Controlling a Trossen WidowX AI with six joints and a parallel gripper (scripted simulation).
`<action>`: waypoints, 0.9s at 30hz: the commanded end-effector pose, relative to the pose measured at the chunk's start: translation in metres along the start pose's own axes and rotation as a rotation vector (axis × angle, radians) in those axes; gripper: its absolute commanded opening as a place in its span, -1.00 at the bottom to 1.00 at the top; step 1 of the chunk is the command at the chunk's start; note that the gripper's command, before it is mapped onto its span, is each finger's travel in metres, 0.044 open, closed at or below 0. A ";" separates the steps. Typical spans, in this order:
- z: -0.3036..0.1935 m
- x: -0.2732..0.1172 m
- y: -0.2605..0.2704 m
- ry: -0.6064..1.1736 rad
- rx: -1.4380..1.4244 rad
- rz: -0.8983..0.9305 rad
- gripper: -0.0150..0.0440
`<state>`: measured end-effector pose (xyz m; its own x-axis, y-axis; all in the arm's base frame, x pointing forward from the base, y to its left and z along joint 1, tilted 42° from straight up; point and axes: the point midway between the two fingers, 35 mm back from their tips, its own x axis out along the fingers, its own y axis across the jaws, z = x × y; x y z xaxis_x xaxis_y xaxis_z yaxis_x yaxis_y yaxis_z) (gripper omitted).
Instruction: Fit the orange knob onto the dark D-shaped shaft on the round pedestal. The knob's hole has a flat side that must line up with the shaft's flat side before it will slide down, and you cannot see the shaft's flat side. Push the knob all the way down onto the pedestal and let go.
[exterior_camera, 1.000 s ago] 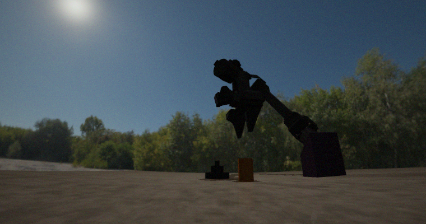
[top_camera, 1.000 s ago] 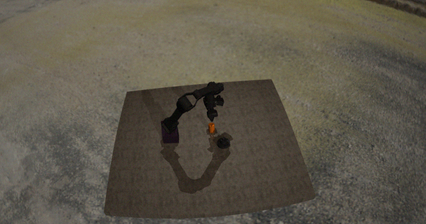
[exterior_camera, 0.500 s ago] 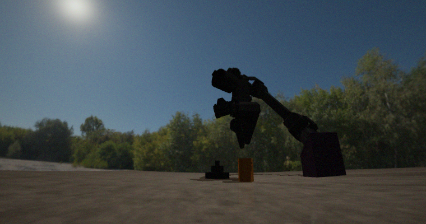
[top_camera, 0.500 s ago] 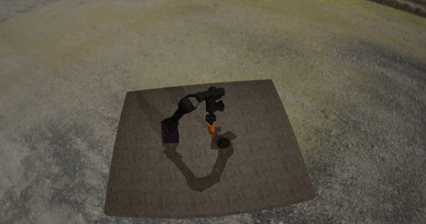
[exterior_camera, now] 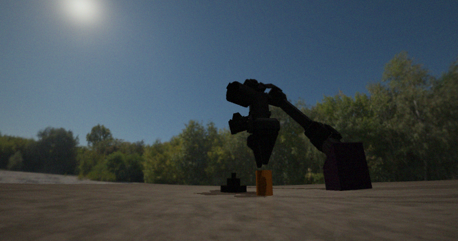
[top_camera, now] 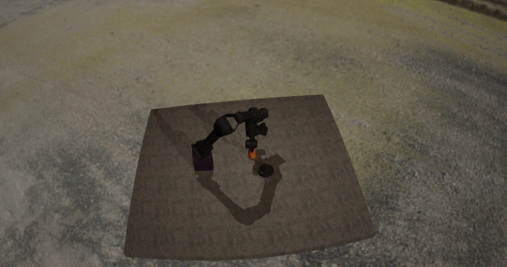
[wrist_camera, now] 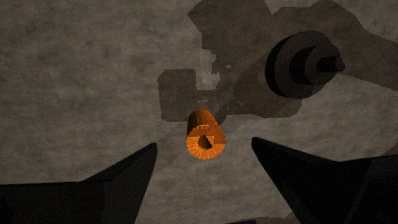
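The orange knob (top_camera: 251,154) (exterior_camera: 264,184) (wrist_camera: 205,153) stands upright on the table, its D-shaped hole facing up in the wrist view. My gripper (top_camera: 251,149) (exterior_camera: 262,167) (wrist_camera: 205,144) points down, open and empty. In the wrist view its fingertips lie left and right of the knob with a gap on each side; in the exterior view they end just above the knob's top. The dark round pedestal (top_camera: 265,171) (exterior_camera: 233,188) (wrist_camera: 284,68) stands near the knob, at the upper right in the wrist view. Its thin shaft (exterior_camera: 233,175) (wrist_camera: 330,65) stands bare; its flat side cannot be made out.
The arm's purple base block (top_camera: 203,162) (exterior_camera: 349,165) stands at the left in the top view. The brown table top (top_camera: 301,211) (exterior_camera: 128,213) ends in straight edges well away from the knob. The arm's shadow falls across the pedestal area.
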<state>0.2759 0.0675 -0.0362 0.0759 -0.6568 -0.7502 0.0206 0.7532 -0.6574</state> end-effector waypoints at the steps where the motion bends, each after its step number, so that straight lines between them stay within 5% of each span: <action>1: -0.003 0.009 -0.001 0.007 -0.011 -0.010 1.00; 27: -0.003 0.051 -0.002 0.007 -0.011 -0.012 1.00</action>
<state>0.2799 0.0381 -0.0686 0.0764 -0.6583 -0.7489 0.0216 0.7520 -0.6588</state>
